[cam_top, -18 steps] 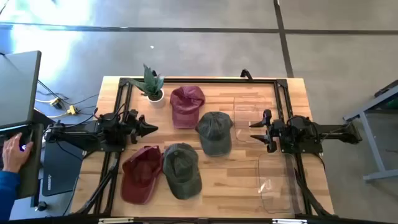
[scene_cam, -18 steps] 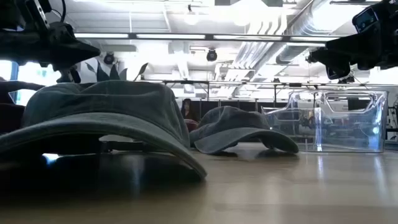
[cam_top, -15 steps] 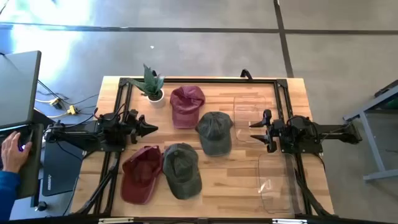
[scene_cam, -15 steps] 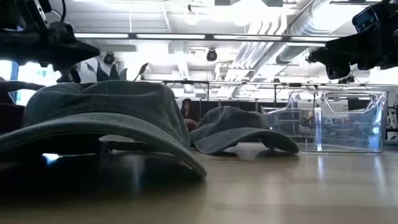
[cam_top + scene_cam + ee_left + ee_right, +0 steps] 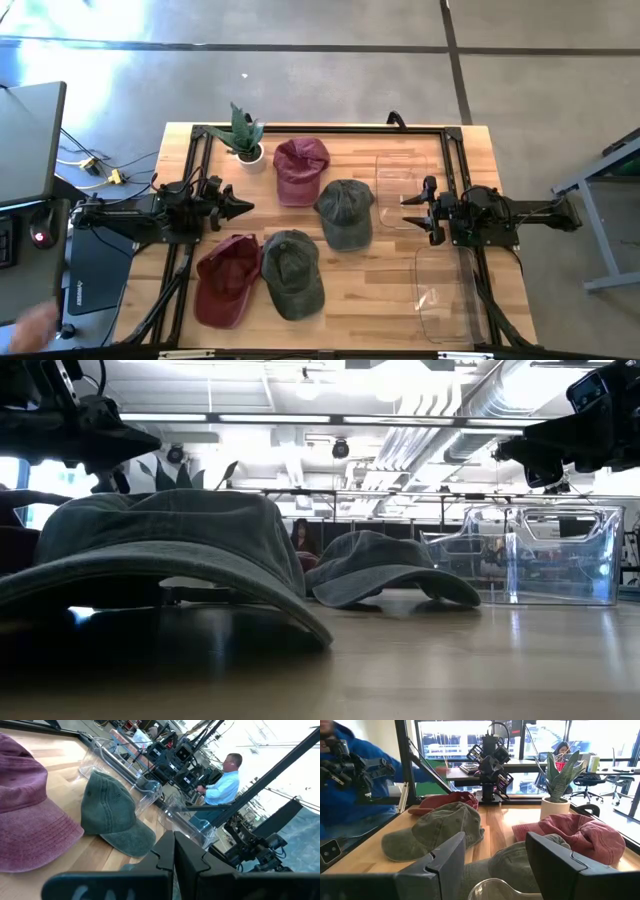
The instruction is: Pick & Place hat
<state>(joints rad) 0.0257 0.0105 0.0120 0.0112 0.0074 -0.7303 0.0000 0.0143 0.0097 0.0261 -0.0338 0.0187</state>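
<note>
Four caps lie on the wooden table, all crown-up but the near red one, which is upside down. A red cap point(image 5: 300, 170) is toward the far edge and a grey-green cap point(image 5: 345, 212) sits at the middle. Another red cap point(image 5: 228, 280) and a green cap point(image 5: 292, 272) lie near the front. My left gripper point(image 5: 245, 207) hovers shut above the table, left of the caps, with the red cap point(image 5: 25, 820) and the grey-green cap point(image 5: 112, 815) ahead of it. My right gripper point(image 5: 405, 212) hovers open just right of the grey-green cap point(image 5: 520, 860), raised off the table point(image 5: 545, 455).
Two clear plastic bins stand on the table's right side, one far point(image 5: 405, 180) and one near point(image 5: 445, 290). A potted plant point(image 5: 243, 135) stands at the far left corner. A black frame rail point(image 5: 320, 129) runs around the table. A person point(image 5: 222, 782) stands beyond the right edge.
Both arms and all the caps have stayed still. A person's hand at the desk left of the table has drawn back from the mouse toward the near side.
</note>
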